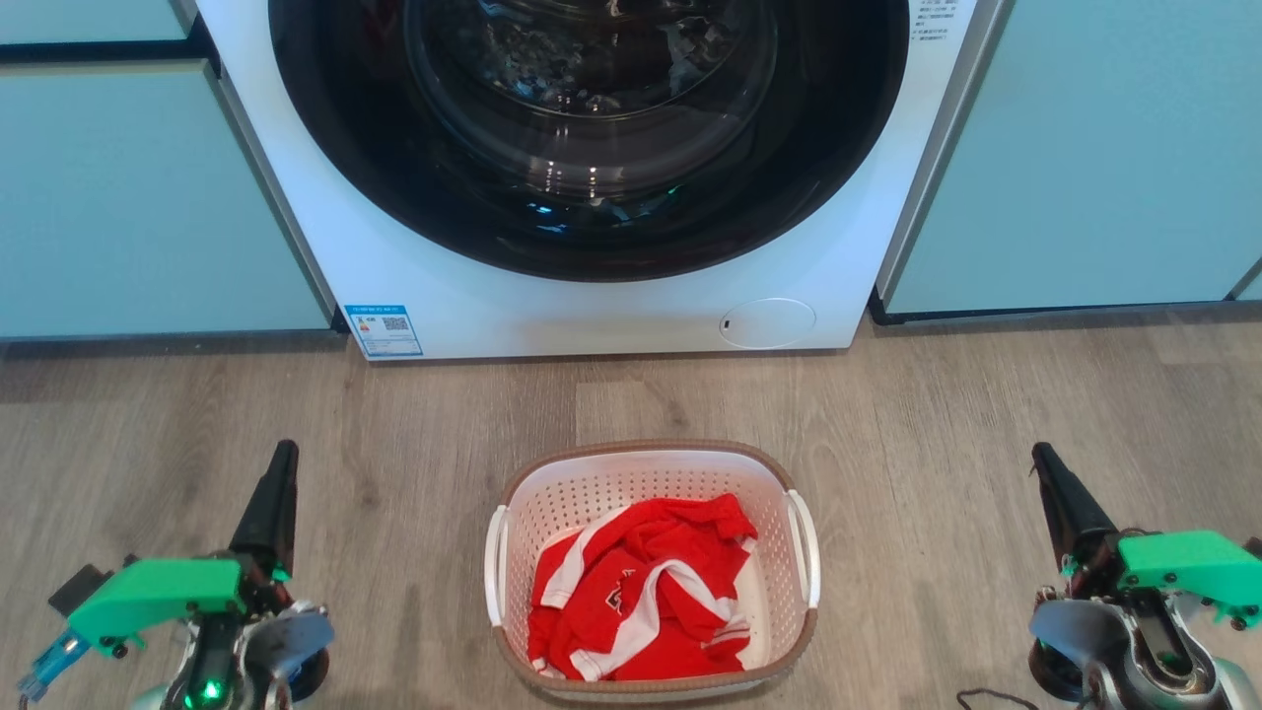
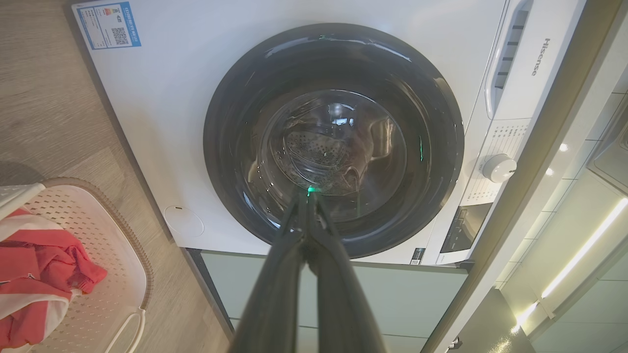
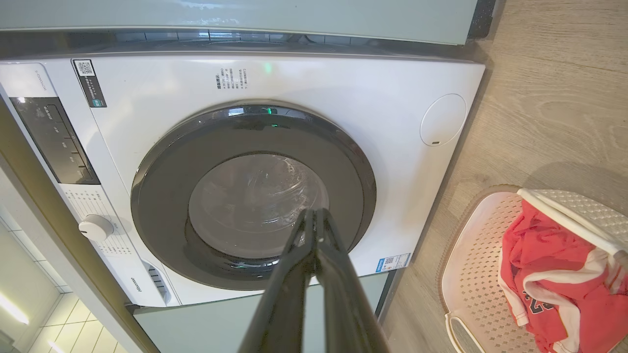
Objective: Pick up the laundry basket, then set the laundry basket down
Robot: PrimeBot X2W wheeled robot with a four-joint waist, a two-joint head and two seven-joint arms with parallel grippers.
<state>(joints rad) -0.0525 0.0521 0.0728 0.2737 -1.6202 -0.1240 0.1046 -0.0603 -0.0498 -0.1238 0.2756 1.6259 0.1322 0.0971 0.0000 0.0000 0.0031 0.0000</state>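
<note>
The laundry basket (image 1: 641,483) is sitting on the floor (image 1: 937,444) at the washing machine's (image 1: 444,296) six o'clock. The left end effector (image 1: 283,461) is hovering closed and empty at the basket's nine o'clock, the right end effector (image 1: 1043,461) likewise at three.

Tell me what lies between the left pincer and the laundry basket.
Bare wooden floor. In the head view the shut left pincer sits apart from the laundry basket, with plain boards between them.

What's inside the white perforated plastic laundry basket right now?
A crumpled red-and-white garment lies inside the laundry basket, covering most of its floor. Anything beneath the garment is hidden.
</note>
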